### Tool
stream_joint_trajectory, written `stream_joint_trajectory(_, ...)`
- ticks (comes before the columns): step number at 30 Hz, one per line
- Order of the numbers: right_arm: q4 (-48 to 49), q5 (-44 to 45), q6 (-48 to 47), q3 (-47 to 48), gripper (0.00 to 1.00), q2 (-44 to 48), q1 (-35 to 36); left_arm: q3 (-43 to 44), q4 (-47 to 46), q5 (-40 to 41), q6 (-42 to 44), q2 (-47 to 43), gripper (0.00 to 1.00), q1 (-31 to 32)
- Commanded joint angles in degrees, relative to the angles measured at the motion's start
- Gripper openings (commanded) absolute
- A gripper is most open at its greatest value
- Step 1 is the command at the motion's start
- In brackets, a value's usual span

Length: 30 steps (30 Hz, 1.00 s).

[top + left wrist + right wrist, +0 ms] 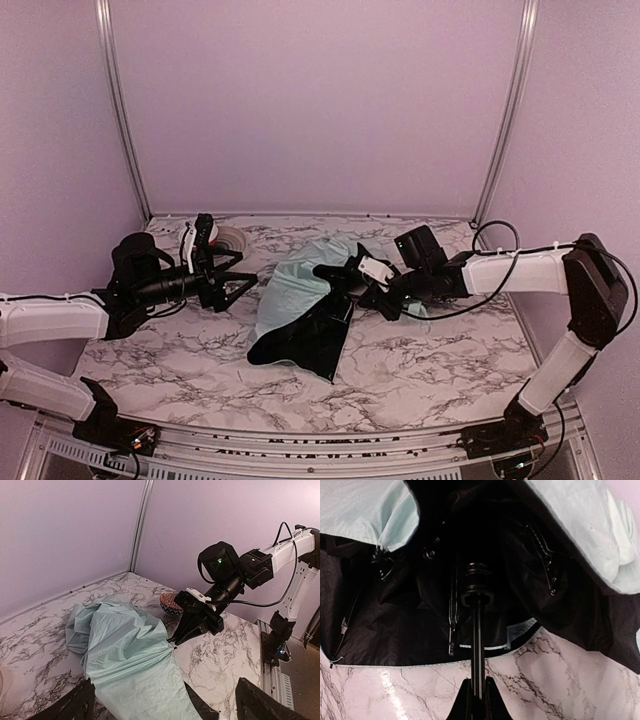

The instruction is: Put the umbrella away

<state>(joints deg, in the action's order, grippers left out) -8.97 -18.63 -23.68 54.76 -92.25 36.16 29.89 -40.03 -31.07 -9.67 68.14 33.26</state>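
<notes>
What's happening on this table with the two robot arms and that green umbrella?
The right arm has its jaws shut on the black shaft of a mint-green umbrella, whose canopy lies crumpled on the marble table. The left arm hovers off to the left with its jaws wide open, holding nothing. The umbrella is not yet put away.

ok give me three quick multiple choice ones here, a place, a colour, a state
1. Where does the umbrella lie? A) centre, between the arms B) against the back wall C) on the floor
2. Its canopy is, on the outside? A) red B) mint green C) yellow
3. The right gripper is? A) wide open B) shut on the shaft C) out of view
Answers: 1 A, it lies mid-way on the marble table; 2 B, pale green fabric shows; 3 B, it clamps the slim black rod.
</notes>
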Motion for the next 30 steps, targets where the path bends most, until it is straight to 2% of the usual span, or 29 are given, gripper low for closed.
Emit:
stream_joint_trajectory(1, 3.6, -2.0, 2.0, -1.1, 0.00, -3.2, 0.7, -0.9, 0.8, 0.7, 0.3, 2.9, 0.98, -0.4)
stream_joint_trajectory(2, 3.2, -2.1, 2.1, -1.4, 0.00, -3.9, 0.7, -0.7, 2.1, 3.0, 0.1, 4.0, 0.96, -0.2)
stream_joint_trajectory(5, 1.5, -2.2, 3.2, -1.1, 0.19, -5.9, 0.7, 0.5, 6.7, 7.3, 1.4, 7.9, 0.89, 0.4)
stream_joint_trajectory(8, -0.7, -0.4, 4.9, 0.2, 0.31, -8.4, 0.7, 1.1, 9.3, 12.0, 2.8, 11.0, 0.84, 2.1)
stream_joint_trajectory(14, -5.4, 4.9, 5.4, 3.5, 0.42, -13.5, 2.1, 1.5, 10.4, 11.0, 3.8, 14.6, 0.83, 4.4)
stream_joint_trajectory(15, -5.7, 5.7, 5.5, 4.0, 0.40, -13.8, 2.4, 1.4, 10.4, 10.2, 3.7, 14.7, 0.83, 4.9)
stream_joint_trajectory(18, -6.1, 7.3, 6.3, 5.0, 0.12, -14.0, 2.7, 1.0, 10.5, 7.9, 3.4, 14.5, 0.83, 5.2)
stream_joint_trajectory(20, -5.9, 7.3, 6.4, 5.7, 0.00, -12.8, 2.6, 0.2, 10.5, 6.2, 3.0, 13.9, 0.83, 5.2)
stream_joint_trajectory(26, -4.8, 7.0, 0.9, 8.5, 0.00, -6.6, 2.3, -1.6, 10.5, 7.0, 3.7, 10.8, 0.83, 5.2)
stream_joint_trajectory(30, 0.4, 8.5, -3.5, 7.7, 0.00, -0.9, 1.4, 0.1, 10.5, 5.5, 2.0, 8.7, 0.84, 5.2)
